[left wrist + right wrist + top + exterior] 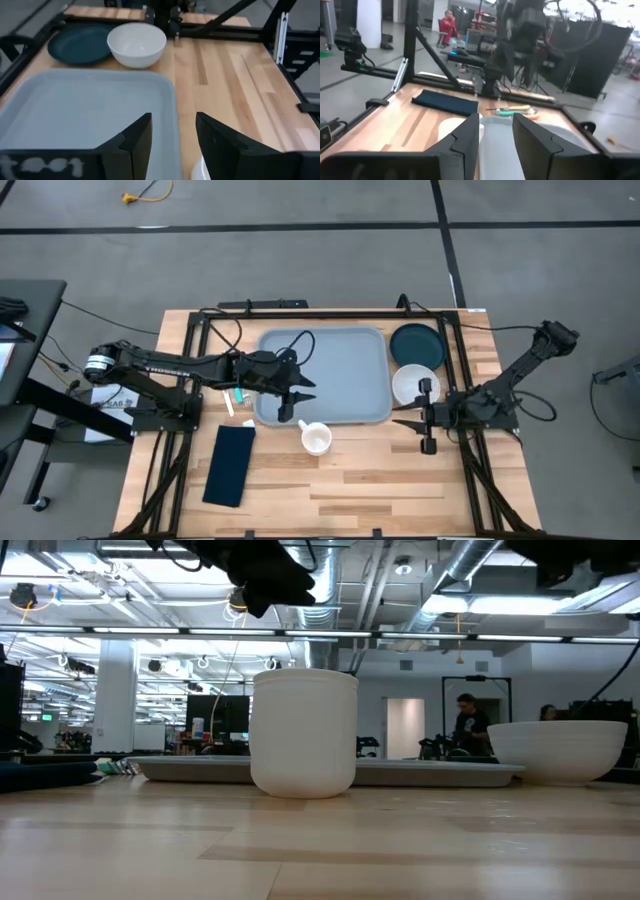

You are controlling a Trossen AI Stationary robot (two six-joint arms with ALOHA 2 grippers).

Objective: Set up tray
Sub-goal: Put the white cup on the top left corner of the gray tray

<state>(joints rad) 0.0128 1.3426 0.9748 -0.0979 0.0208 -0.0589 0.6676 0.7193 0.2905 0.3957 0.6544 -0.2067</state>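
Left pincer (291, 402) hovering over tray (340, 370) front edge, fingers parted, gripping nothing, right pincer (428, 416) waiting right of tray, parted, empty.

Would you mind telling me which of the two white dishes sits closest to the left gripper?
The white cup, just off the tray's near edge beside the left gripper. The white bowl sits farther off, next to the dark plate.
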